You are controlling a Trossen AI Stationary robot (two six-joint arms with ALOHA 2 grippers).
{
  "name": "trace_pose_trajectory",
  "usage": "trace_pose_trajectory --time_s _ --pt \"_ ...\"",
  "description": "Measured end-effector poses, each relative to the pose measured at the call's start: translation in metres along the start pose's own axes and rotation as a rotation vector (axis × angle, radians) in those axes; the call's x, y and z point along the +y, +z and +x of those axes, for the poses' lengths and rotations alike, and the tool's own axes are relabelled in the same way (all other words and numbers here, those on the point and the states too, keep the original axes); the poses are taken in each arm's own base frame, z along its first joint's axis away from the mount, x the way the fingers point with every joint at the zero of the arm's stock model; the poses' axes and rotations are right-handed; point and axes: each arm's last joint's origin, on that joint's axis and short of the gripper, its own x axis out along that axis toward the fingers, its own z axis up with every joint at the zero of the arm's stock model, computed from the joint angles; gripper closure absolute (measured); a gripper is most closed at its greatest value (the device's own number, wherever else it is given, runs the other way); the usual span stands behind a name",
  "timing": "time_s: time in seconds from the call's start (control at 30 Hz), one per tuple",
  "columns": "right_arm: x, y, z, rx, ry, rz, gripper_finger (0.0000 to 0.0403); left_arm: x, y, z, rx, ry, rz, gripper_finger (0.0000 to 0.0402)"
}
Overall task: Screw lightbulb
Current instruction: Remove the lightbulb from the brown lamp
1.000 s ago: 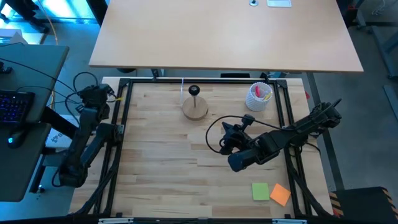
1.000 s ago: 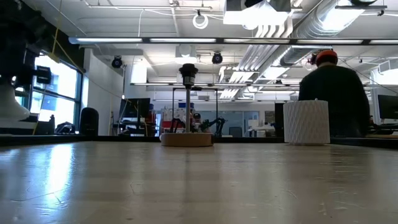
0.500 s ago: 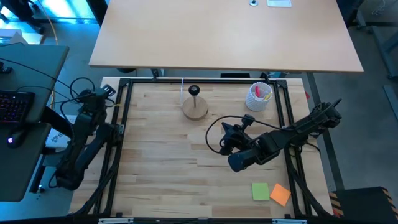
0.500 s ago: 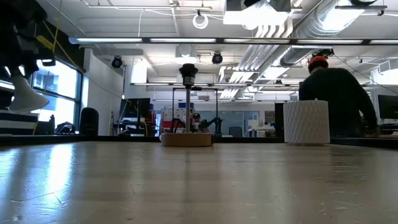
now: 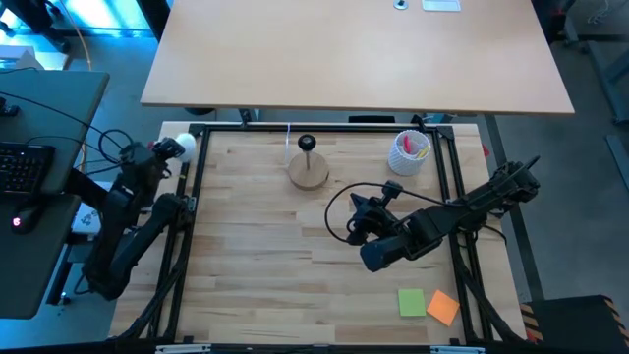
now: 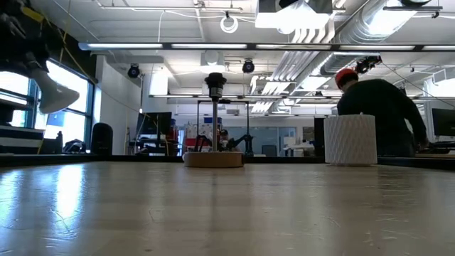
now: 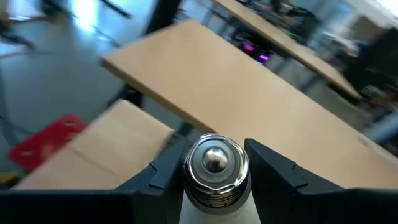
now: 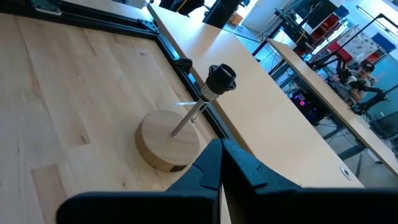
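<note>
Item 1 — lightbulb: pinched in the left hand beyond the tabletop's left edge, screw base between the fingers. Item 2 — wooden stand: socket upright, unfilled. Item 3 — right hand: pressed together, parked mid-tabletop clear of the stand.

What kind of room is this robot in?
Probably a robotics lab or workshop: exposed ceiling pipes, a person at a workstation, more desks behind, and a framed wooden test table.
</note>
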Motion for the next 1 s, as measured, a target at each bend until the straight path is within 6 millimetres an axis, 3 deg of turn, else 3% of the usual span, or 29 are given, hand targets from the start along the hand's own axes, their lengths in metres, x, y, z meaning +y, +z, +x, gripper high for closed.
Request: trace_pose_trajectory --time_s 0.33,0.7,1.0 --pt "0.002 -0.002 0.0 0.009 0.0 0.042 0.0402 0.0 0.003 -0.018 0.122 -0.31 0.056 0.0268" --pt "0.034 -0.031 0.0 0.102 -0.02 0.059 0.0402 -0.005 0.033 -0.053 0.141 -0.587 0.051 0.0268" --pt "0.047 -0.038 -0.017 0.071 0.016 0.027 0.0402 -0.012 0.039 -0.07 0.231 -0.822 0.049 0.0268"
